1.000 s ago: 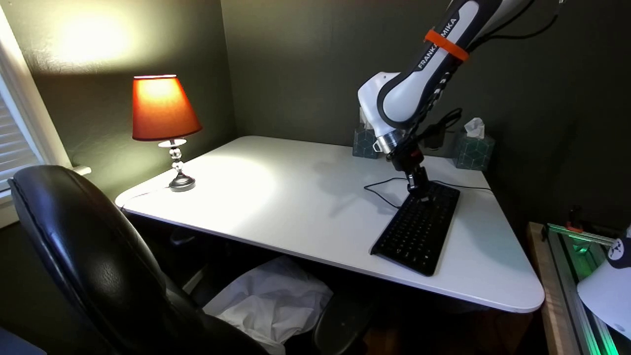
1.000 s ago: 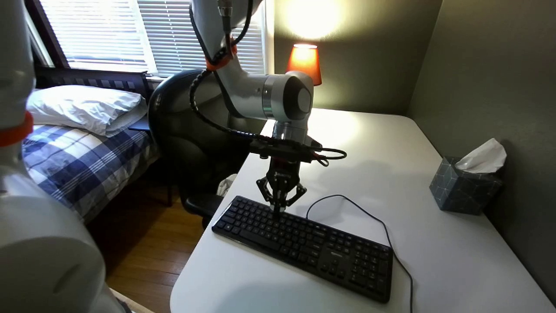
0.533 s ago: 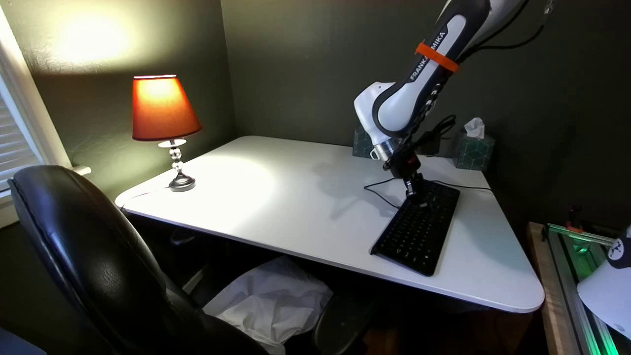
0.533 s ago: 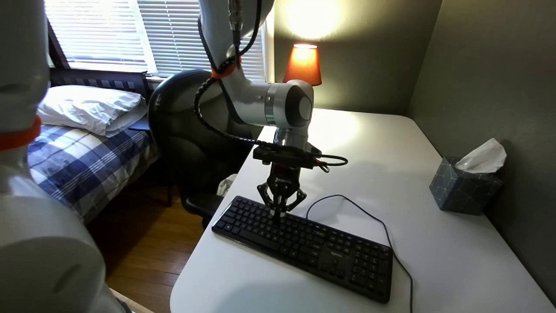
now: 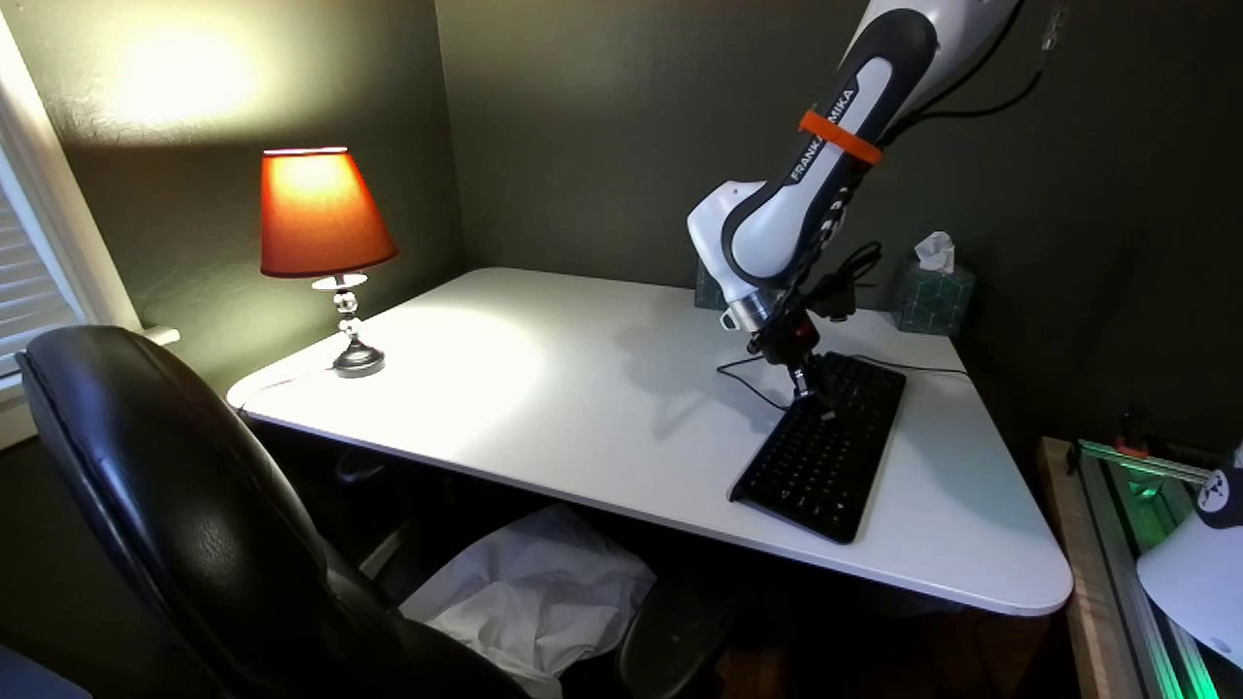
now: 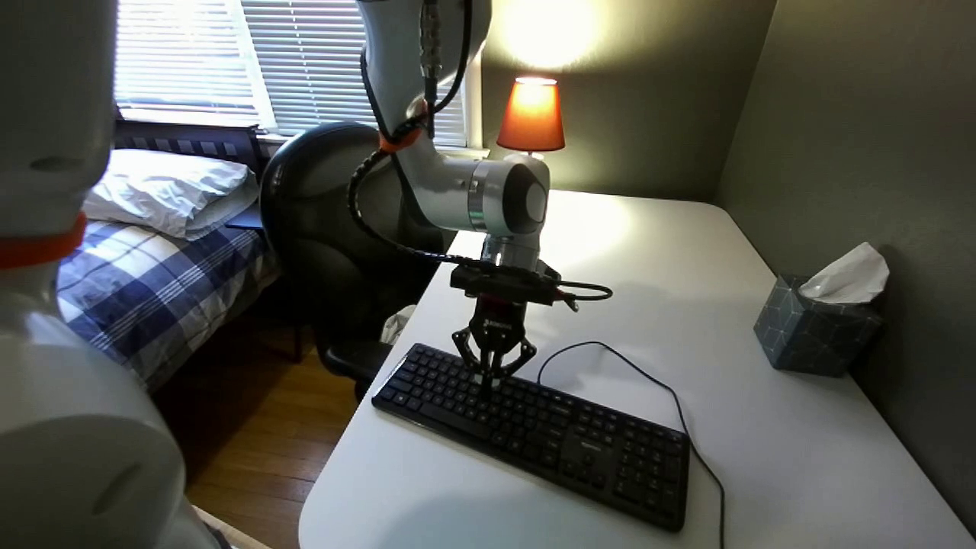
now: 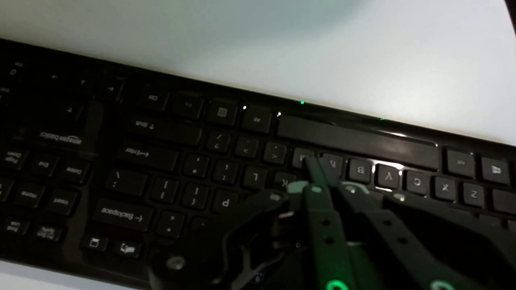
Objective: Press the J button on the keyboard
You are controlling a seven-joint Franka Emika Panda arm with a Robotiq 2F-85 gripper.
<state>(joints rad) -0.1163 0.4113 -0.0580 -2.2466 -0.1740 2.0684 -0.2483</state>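
I have the keyboard lying flat on the white desk, and my gripper is over its letter rows with both fingers pressed together. My wrist view shows the lettering upside down: the M key and the N key sit right at the fingertips, the K key just beside. The fingers cover the spot next to K, so I can't read the J key there, and I can't tell whether the tips touch anything.

The arm reaches in from the keyboard's space-bar side. From the keyboard's back edge a thin black cable loops out across the desk. Past the number-pad end, near the wall, stands a tissue box; a second tissue box shows partly behind the arm in an exterior view. Beyond the keyboard's back edge, well apart from it, I see a lit lamp with an orange-red shade. Past the end opposite the number pad, off the desk, is a black office chair, and farther that way a bed with a plaid cover.
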